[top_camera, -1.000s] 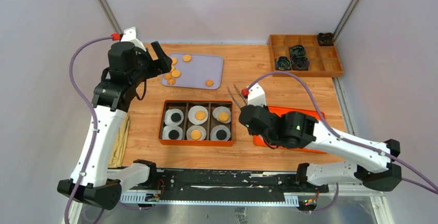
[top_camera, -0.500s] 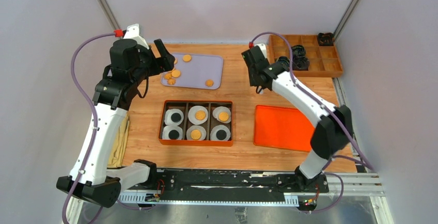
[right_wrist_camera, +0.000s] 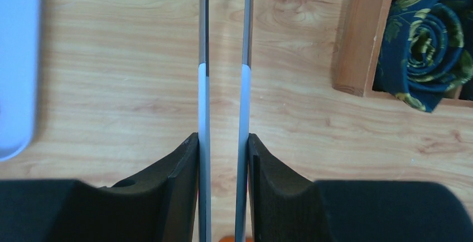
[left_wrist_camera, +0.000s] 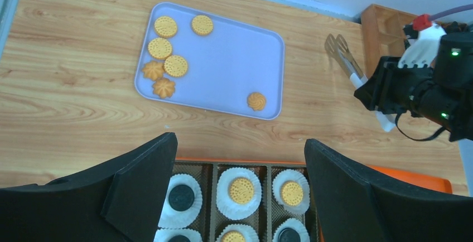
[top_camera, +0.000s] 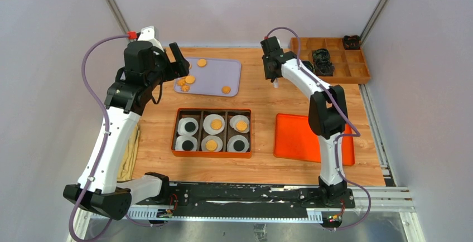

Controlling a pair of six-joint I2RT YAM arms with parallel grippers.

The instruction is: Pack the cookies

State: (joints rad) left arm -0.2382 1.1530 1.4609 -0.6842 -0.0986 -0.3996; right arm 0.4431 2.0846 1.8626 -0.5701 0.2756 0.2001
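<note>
Several golden cookies [left_wrist_camera: 175,66] lie on a lavender tray [left_wrist_camera: 234,58] at the back left; one sits apart [top_camera: 226,90] near its front edge. An orange box [top_camera: 173,136] holds white liners with orange cookies [top_camera: 216,124] and black cookies [top_camera: 188,125]. My left gripper [top_camera: 177,63] hangs open and empty high over the tray's left end; in its wrist view the gripper [left_wrist_camera: 240,141] frames the box. My right gripper [right_wrist_camera: 223,137] is shut on metal tongs [right_wrist_camera: 203,41] above bare wood between the tray and the wooden organizer. The tongs [left_wrist_camera: 341,52] hold nothing.
A wooden organizer [top_camera: 329,74] with rolled ties [right_wrist_camera: 429,47] stands at the back right. An orange lid [top_camera: 301,139] lies right of the box. A beige cloth [top_camera: 131,153] lies at the left edge beside my left arm.
My right arm has swung from over the orange lid to the far side of the table, carrying the tongs. The left gripper has barely moved and stays open.
</note>
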